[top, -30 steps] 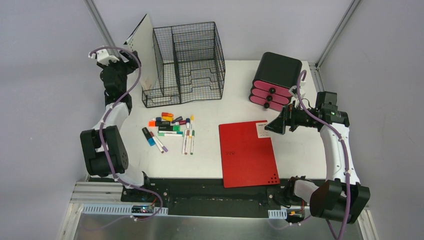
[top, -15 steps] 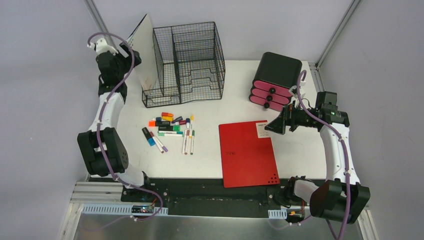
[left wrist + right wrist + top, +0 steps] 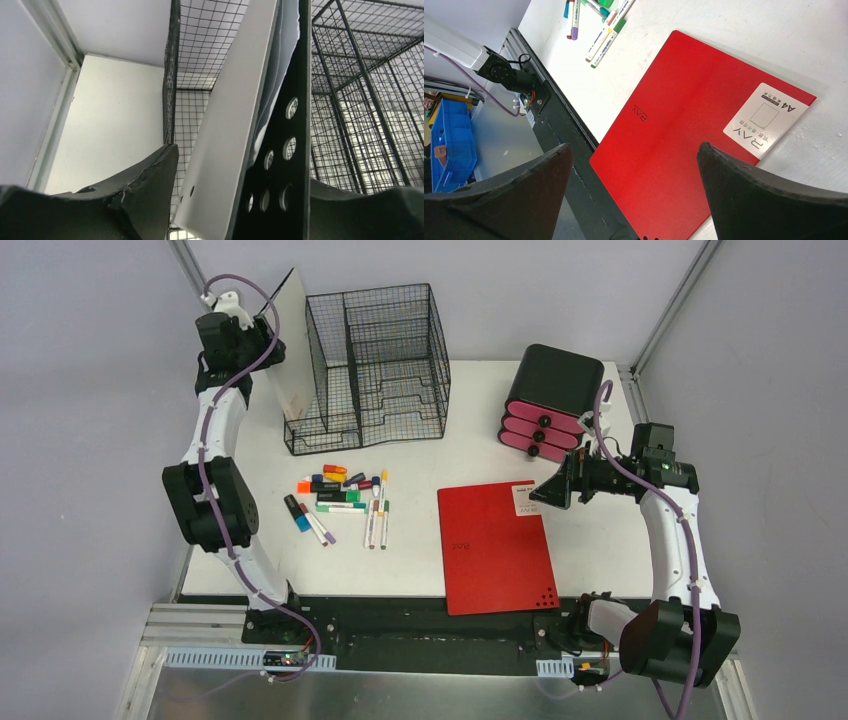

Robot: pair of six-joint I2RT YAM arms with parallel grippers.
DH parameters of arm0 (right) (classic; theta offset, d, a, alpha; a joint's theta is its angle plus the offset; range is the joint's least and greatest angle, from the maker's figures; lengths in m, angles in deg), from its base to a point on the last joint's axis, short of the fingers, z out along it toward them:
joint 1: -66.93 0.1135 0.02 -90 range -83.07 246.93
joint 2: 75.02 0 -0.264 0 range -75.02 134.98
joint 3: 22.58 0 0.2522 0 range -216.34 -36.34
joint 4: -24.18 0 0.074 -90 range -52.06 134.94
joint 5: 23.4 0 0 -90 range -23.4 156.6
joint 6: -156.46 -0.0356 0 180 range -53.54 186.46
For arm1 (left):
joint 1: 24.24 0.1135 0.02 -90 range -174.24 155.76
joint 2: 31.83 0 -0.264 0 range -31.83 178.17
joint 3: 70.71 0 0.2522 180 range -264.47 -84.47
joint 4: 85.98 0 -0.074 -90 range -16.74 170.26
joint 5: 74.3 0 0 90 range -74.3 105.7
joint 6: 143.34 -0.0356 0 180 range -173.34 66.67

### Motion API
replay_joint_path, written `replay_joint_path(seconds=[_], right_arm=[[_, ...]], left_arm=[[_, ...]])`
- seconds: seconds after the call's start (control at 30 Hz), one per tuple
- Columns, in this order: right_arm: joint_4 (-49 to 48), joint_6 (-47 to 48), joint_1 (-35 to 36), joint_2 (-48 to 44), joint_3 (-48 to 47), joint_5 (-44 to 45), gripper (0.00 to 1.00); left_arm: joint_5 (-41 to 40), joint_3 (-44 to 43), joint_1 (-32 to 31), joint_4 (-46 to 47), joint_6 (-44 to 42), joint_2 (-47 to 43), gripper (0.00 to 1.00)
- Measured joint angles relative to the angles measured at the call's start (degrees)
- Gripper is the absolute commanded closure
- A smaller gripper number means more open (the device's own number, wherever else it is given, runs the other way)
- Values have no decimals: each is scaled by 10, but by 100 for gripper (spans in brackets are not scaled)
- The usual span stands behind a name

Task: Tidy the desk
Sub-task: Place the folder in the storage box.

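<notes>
White folder [image 3: 285, 340] stands upper left in the mesh organizer [image 3: 375, 365] on the worktop [image 3: 595, 560] that fills mid-frame. It is straddled by the left claw [image 3: 242, 167]; I cannot tell if it grips. The right claw [image 3: 634, 145] gapes over the red folder [image 3: 495, 545]. Filing seems underway; next, finish setting the white folder in the organizer.

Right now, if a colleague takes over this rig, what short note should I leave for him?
Left gripper: around the standing white flat folder in the left side of the black wire-mesh organizer; grip unclear.
Right gripper: open, above the red flat folder's labelled corner.
Coloured markers lie loose on the large white desk.
Done: white folder in the organizer. Left: red folder, markers.
</notes>
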Motion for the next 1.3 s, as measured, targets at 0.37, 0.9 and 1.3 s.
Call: replay_joint_path(seconds=[0.37, 0.9, 1.3], right_arm=[[0, 0, 0, 0, 0, 0, 1], [0, 0, 0, 0, 0, 0, 1], [0, 0, 0, 0, 0, 0, 1]], left_arm=[[57, -21, -4, 6, -104, 25, 100], [72, 146, -7, 233, -124, -7, 45], [-21, 205, -7, 279, -39, -129, 8]])
